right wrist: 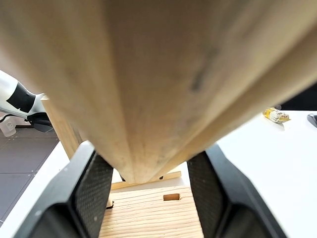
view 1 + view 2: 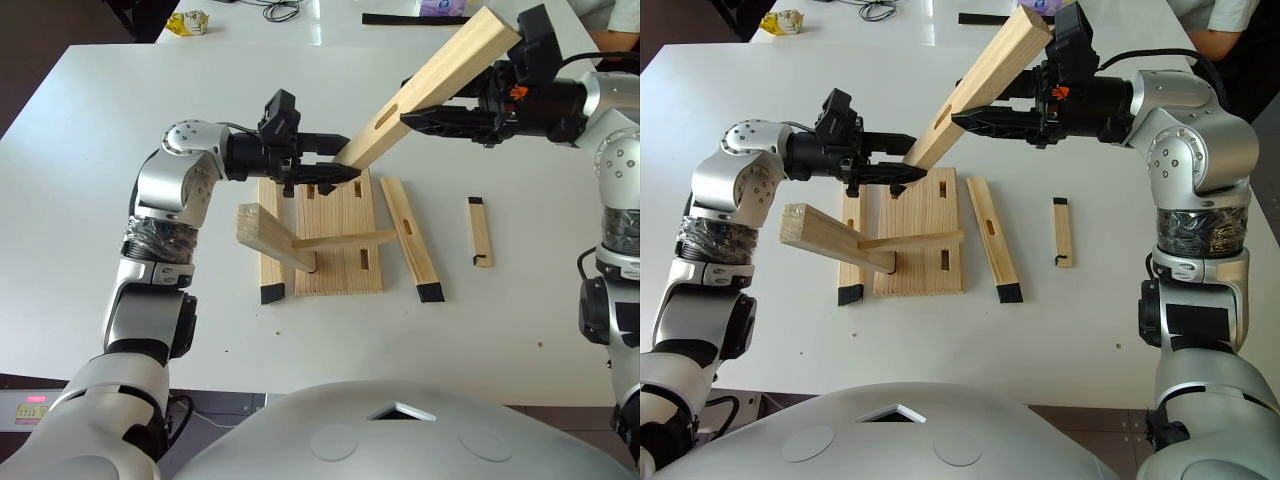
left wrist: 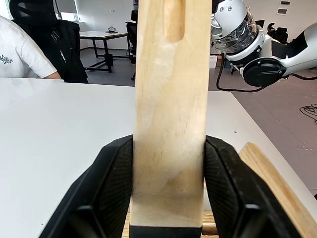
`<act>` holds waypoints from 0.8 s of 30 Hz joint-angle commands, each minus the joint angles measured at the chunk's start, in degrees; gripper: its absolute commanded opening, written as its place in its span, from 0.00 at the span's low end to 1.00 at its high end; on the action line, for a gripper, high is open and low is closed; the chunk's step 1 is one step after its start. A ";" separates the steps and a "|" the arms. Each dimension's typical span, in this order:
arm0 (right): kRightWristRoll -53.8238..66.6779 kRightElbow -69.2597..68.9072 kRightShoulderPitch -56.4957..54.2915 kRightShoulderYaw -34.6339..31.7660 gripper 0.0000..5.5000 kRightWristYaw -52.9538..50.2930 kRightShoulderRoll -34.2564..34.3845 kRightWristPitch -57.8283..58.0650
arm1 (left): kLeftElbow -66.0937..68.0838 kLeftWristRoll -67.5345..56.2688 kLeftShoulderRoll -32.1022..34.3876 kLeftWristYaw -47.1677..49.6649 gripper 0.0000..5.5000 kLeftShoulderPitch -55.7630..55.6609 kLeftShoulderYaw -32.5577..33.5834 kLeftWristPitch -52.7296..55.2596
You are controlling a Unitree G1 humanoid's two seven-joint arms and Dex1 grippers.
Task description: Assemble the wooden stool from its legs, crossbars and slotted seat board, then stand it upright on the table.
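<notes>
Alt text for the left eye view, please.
The left tool and right tool grip one long pale wooden leg, tilted, its lower end over the flat slotted wooden seat board on the white table. A second pale leg leans from the board; a black-tipped leg lies beside it.

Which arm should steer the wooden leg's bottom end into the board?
Right, probably. The left gripper clamps the leg near its bottom end, well above the board; the right gripper holds it higher up.
</notes>
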 commanded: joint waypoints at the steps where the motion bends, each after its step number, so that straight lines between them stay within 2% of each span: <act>1: -2.95 -1.14 2.21 1.99 0.39 1.26 -2.52 -0.42 | 0.98 -0.53 0.85 1.98 0.37 -1.73 2.57 0.83; 5: -2.44 -1.32 2.12 2.06 0.39 0.79 -2.50 -0.35 | 1.66 0.04 0.06 3.55 0.37 -2.01 3.26 0.13; 6: -2.40 -1.37 2.12 2.04 0.39 0.48 -2.33 -0.37 | 1.99 -0.10 -0.30 4.02 0.43 -2.20 3.53 0.48; 15: -3.92 -1.29 2.12 0.67 0.37 -3.26 -0.27 -1.67 | 8.79 7.55 -1.19 8.65 0.70 -2.64 2.35 -10.18; 19: -5.05 -1.46 2.23 -0.91 0.37 -4.20 -1.92 -2.81 | 9.86 8.70 -0.03 10.44 0.82 -2.36 4.04 -12.27; 24: -6.12 -1.84 5.55 -5.03 0.37 -2.50 -8.15 -4.05 | 5.01 6.66 4.40 13.02 0.82 0.71 9.79 -11.31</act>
